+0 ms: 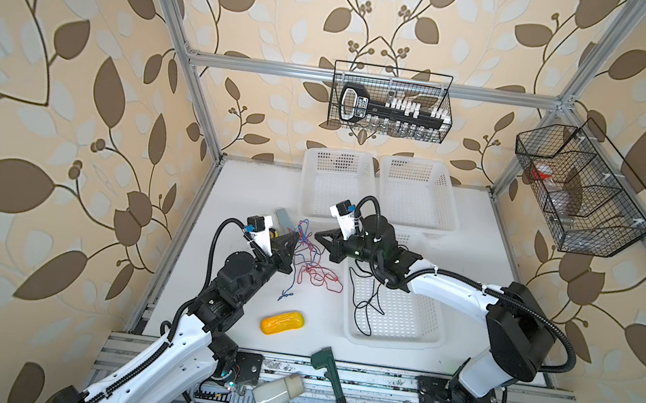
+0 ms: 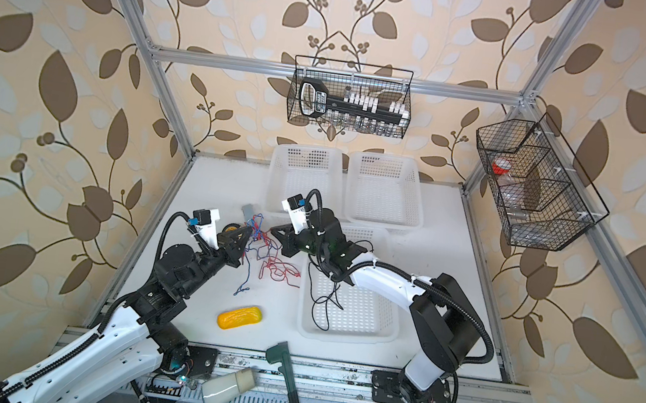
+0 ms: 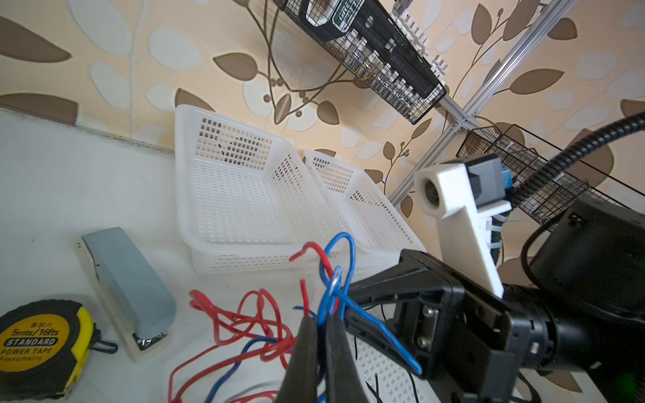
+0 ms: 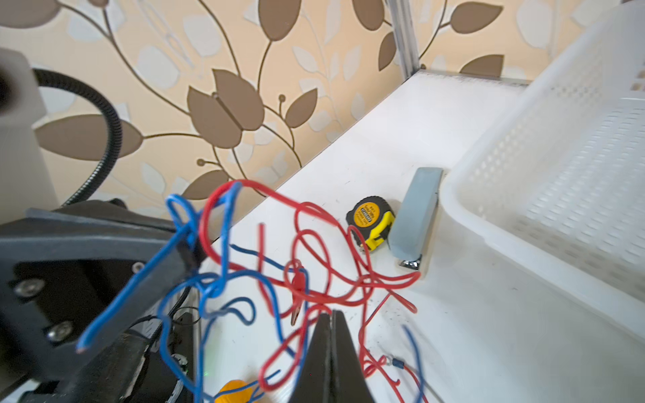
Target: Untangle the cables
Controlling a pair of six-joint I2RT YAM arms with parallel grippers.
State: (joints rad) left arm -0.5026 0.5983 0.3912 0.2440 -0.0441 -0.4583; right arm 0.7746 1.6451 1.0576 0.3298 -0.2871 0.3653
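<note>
The left gripper (image 3: pixel 324 315) has its fingers nearly together. Blue and red strands of the cables (image 3: pixel 244 324) pass through the narrow gap between them, so it pinches the bundle and holds a part of it above the table (image 1: pixel 313 335). The right gripper (image 4: pixel 330 314) is fully closed, its fingers pressed flat on each other. Red loops curl around its tip, but I cannot tell if any strand is caught between them.

In both top views the two tips face each other closely, with the raised knot between them. From there the red and blue tangle falls and spreads on the middle of the table. A black cable (image 1: pixel 362 312) lies apart, in the basket (image 1: pixel 392 342) under the right arm, with one part over the rim.

Just behind the left gripper stand a tape measure (image 3: pixel 35 345) and a stapler (image 3: pixel 129 282), side by side, near the two back baskets (image 1: pixel 342 163). A yellow thing (image 1: pixel 282 322) lies in front of the tangle, apart from it. A green tool (image 1: pixel 336 388) and a bottle (image 1: pixel 276 393) rest on the front rail.

The top views mostly hide the tape measure behind the left gripper, while only the right wrist view shows it whole. Both wrist views show the strands at the left fingers. The right wrist view is blurred on the nearest strands.
</note>
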